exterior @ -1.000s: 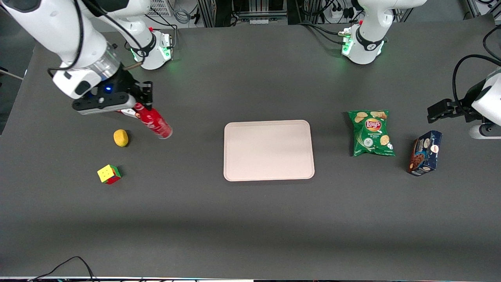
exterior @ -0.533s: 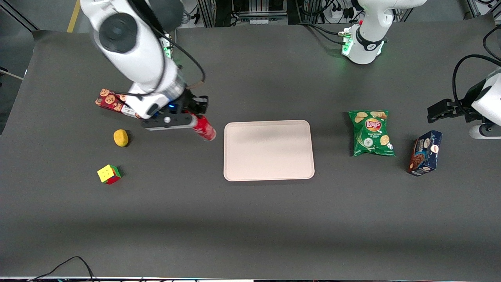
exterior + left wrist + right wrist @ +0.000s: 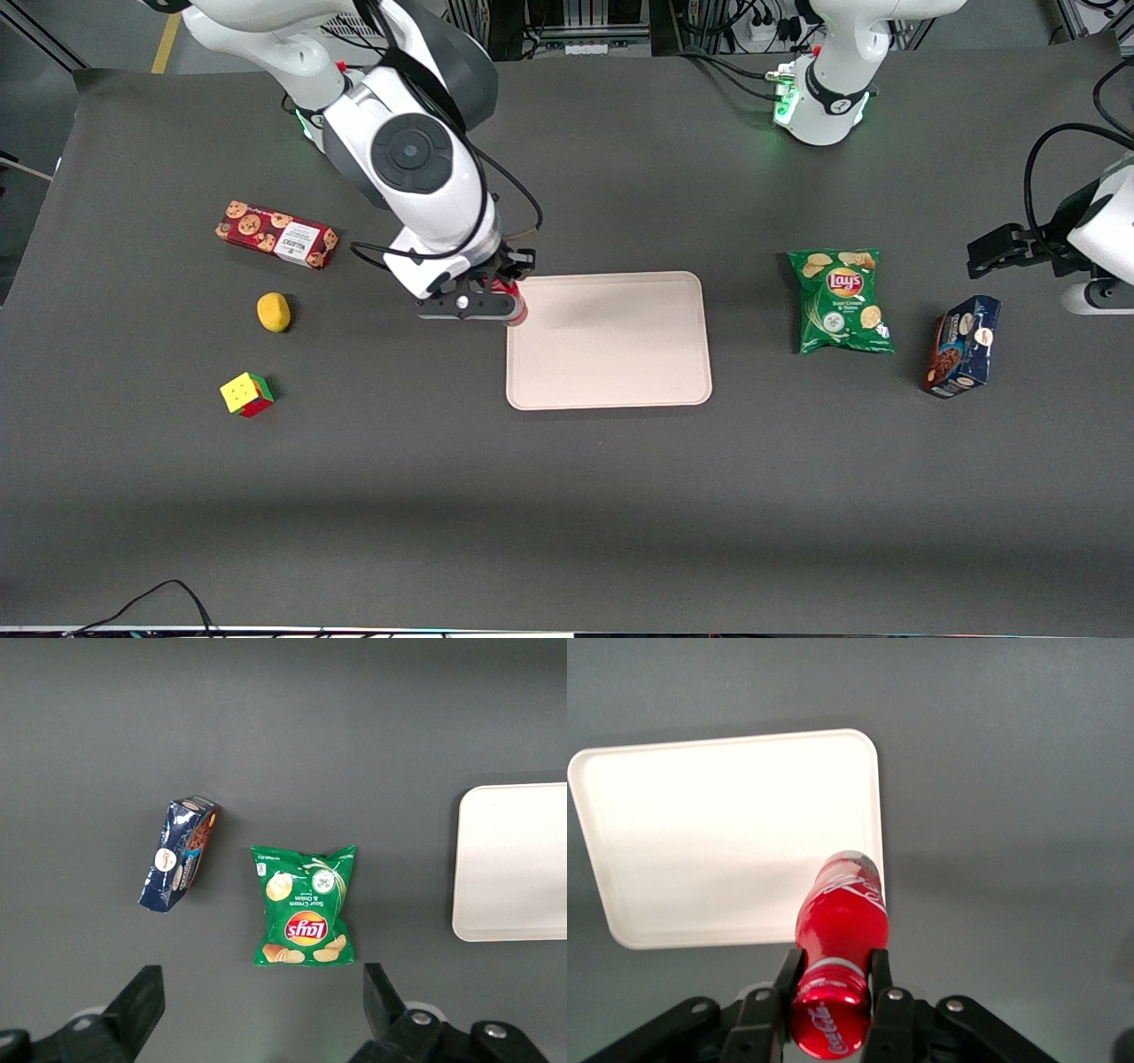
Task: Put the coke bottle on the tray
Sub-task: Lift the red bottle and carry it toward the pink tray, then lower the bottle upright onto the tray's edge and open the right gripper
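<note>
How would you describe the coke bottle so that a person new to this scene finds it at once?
Start from the tray, the large pale rectangle in the middle of the table. At its edge toward the working arm's end, the hand hangs, shut on the coke bottle. It is the only slim, all-red bottle with a red cap; the red cookie box is flat and white-labelled.

Coke bottle (image 3: 517,306) mostly hidden under hand (image 3: 496,297).

"Lay's" on green chip bag (image 3: 842,302)

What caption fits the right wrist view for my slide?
Gripper fingers clamp the coke bottle near its cap, its base hanging over the tray edge.
</note>
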Controlling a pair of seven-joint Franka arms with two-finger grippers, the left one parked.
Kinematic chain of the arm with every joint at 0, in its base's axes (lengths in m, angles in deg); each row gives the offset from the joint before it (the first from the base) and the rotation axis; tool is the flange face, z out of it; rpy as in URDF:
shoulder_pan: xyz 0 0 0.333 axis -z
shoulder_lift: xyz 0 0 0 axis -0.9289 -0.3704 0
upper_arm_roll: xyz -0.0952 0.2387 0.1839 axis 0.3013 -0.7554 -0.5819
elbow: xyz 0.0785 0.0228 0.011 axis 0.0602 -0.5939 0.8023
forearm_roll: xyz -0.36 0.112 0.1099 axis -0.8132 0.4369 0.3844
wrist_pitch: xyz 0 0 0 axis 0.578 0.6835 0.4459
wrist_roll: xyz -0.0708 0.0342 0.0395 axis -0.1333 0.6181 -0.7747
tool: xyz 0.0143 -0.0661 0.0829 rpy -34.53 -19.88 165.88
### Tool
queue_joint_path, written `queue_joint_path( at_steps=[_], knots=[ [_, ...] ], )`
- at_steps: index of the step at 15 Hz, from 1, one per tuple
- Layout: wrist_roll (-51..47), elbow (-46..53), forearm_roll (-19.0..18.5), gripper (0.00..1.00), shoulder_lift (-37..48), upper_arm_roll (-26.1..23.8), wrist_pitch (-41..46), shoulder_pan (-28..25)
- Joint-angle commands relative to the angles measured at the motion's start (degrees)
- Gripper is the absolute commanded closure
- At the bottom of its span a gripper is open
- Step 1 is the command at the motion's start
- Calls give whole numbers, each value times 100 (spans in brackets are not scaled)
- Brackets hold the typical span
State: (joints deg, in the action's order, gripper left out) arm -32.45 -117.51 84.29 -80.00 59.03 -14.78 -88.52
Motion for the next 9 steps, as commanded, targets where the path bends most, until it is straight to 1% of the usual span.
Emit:
queue_joint_path(
  at_steps=[1,3,6,9],
  knots=[
    [-326,247,-393,100,-474,8,-372,-232],
    [-326,221,-472,100,-658,8,-583,-285],
    [-335,-279,-543,100,-738,8,-1241,-294],
    [-344,-578,-587,100,-738,17,-1489,-285]
  ],
)
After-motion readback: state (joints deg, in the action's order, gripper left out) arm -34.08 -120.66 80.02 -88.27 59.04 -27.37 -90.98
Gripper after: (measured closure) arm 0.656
